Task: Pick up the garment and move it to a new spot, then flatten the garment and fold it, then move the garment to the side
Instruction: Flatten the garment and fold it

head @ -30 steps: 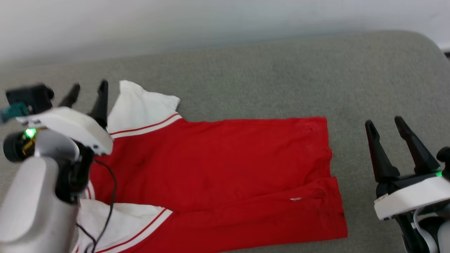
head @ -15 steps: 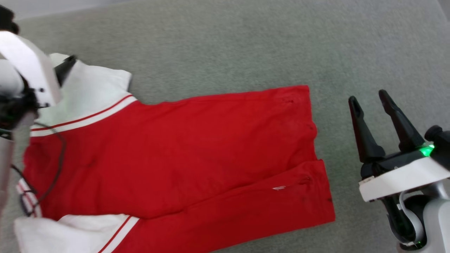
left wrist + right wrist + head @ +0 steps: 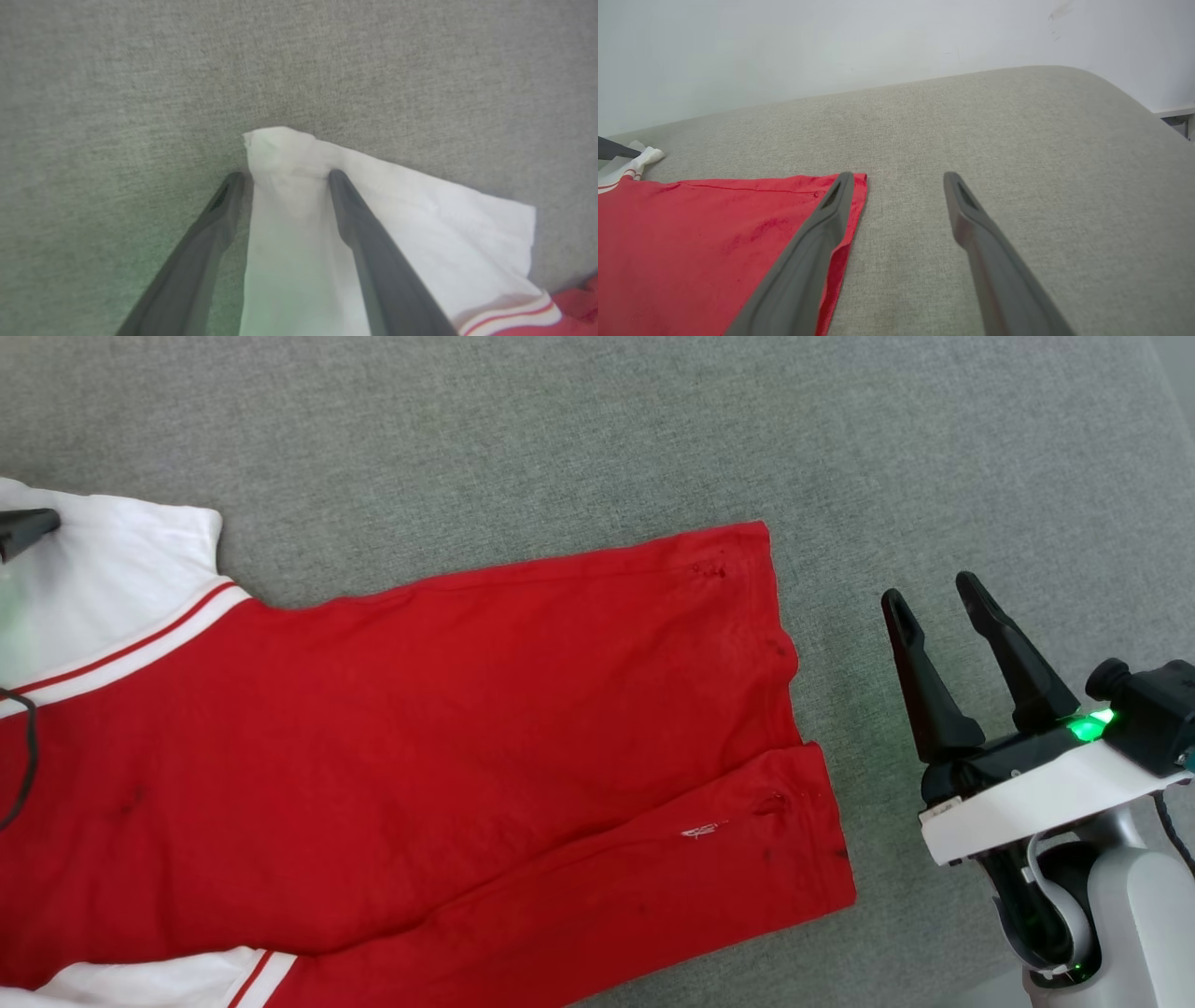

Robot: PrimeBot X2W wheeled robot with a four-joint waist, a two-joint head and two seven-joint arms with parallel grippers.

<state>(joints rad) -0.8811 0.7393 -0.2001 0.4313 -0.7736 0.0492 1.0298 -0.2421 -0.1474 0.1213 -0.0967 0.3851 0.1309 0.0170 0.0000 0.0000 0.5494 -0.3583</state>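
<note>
- Red cloth nearest me: the garment (image 3: pixel 420 728) lies spread on the grey surface (image 3: pixel 560 429), across the lower left of the head view, with one red flap lapped over along its bottom edge.
- At the right of that frame my right claw (image 3: pixel 929 590) hangs with fingers spread, holding nothing. It is near the hem (image 3: pixel 784 653) but apart from it, placed, I judge, to take that end for folding.
- Farther off, at the upper left edge, my left claw (image 3: pixel 285 173) stands spread astride the white sleeve (image 3: pixel 420 224) corner, not yet pinching. I reckon a corner grip would let me pull it flat.
- Farthest, a pale wall (image 3: pixel 831 46).
</note>
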